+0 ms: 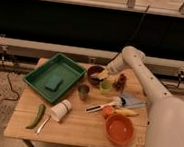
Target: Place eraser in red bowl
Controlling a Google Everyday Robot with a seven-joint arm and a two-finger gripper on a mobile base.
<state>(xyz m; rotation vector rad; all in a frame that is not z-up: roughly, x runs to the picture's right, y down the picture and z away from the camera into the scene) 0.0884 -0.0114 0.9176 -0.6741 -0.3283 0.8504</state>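
Reaching phase, by my reading: the gripper (104, 75) sits low at the far side of the table (78, 131), at the right-hand rim of the small dark maroon bowl (94, 71), with the arm stretched in from the right.

Gripper state: cannot tell. Its tip merges with a pale patch there, and whether that patch is the eraser, part of the gripper or something else is not resolvable. No clear hold on anything is visible.

Eraser: not identified with certainty. One other candidate is the teal block (54, 83) lying flat in the green tray (62, 68), well apart from the gripper, to its left.

Red bowl (118, 130): near front-right corner of the table, upright, nothing seen inside. It lies well apart from the gripper, toward the near edge and a little to the right, with cluttered utensils between.

Judgement: pick not confirmed, placing not yet done. If the eraser is at the tip, the next move calls for a lift clear of the maroon bowl, then a carry toward the near edge over the clutter to above the red bowl.
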